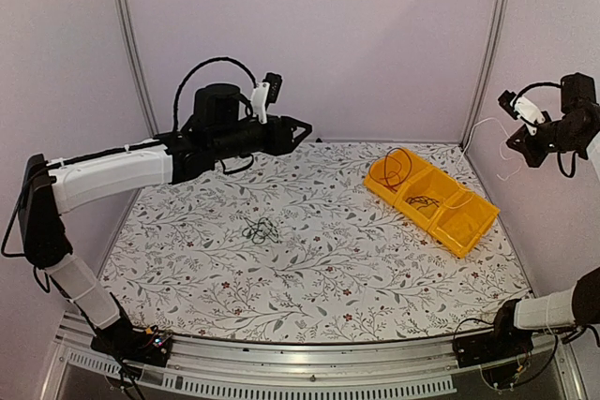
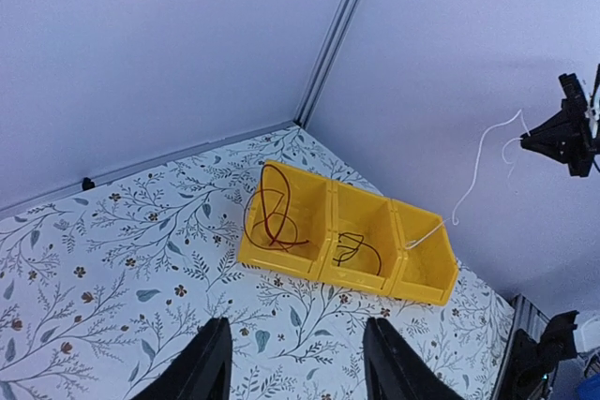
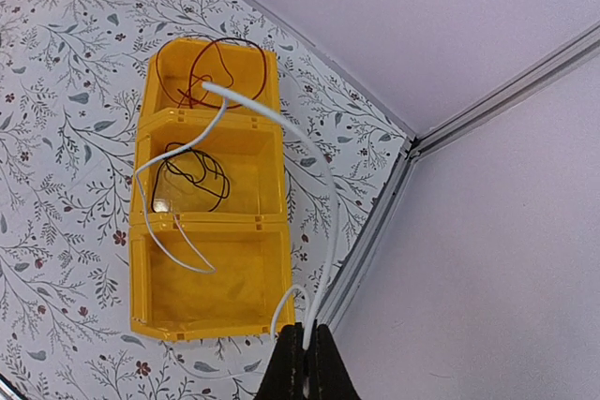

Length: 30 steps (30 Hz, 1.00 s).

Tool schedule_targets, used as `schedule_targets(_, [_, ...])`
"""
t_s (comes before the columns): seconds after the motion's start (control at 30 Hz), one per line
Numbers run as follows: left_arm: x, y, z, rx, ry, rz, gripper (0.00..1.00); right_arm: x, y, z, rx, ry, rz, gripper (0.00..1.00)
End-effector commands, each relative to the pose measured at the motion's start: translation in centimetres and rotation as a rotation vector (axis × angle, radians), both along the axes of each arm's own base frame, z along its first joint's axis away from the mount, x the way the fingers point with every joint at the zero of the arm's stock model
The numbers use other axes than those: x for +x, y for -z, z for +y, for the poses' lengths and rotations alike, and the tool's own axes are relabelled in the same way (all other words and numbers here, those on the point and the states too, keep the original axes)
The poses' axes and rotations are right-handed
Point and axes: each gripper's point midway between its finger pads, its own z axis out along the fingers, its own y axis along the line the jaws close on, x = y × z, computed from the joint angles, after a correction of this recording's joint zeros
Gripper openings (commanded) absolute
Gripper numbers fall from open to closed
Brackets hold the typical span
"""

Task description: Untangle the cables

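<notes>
Your right claw (image 3: pixel 305 362), raised high at the table's far right corner, is pinched together on a whitish cable (image 3: pixel 330 196), whose loops dangle over the yellow tray (image 2: pixel 281 264). Whether its low end rests in the bare end compartment, you cannot tell. Two strands look sorted already: the red-brown cable (image 2: pixel 272 222) is coiled in one end compartment and the black cable (image 2: pixel 354 248) lies in the middle one. Your left claw (image 2: pixel 300 367) hangs above the table (image 1: pixel 309 278) with its fingers apart, gripping nothing. A small dark clump (image 1: pixel 261 229) lies on the flowered cloth near the table's middle, well apart from the tray. By this view the job is well past halfway: the whitish cable wants dropping, and that clump wants picking apart.
</notes>
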Motion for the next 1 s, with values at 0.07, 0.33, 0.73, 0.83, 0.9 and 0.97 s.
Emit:
schedule_targets(0.07, [0.1, 0.0, 0.5, -0.033, -0.004, 0.0, 0.47, -1.4, 2.5, -1.6, -0.131, 0.017, 0.052, 0.0])
schedule_targets(0.33, [-0.1, 0.8, 0.5, -0.043, -0.003, 0.025, 0.47, -1.3, 5.5, -2.7, -0.174, 0.049, 0.115, 0.0])
schedule_targets(0.73, [-0.3, 0.8, 1.3, -0.04, -0.028, 0.037, 0.47, 0.3, 12.3, -2.5, -0.073, 0.046, 0.303, 0.0])
schedule_targets(0.83, [-0.4, 1.1, 1.5, -0.038, -0.034, 0.049, 0.47, 1.2, 13.2, -2.0, -0.026, 0.031, 0.31, 0.0])
schedule_targets(0.9, [-0.5, 1.3, 1.5, -0.031, -0.033, 0.056, 0.46, 1.8, 13.8, -1.5, 0.017, 0.012, 0.317, 0.0])
schedule_targets(0.97, [-0.6, 1.3, 1.6, -0.023, -0.034, 0.059, 0.46, 2.3, 14.4, -1.1, 0.054, 0.005, 0.335, 0.0])
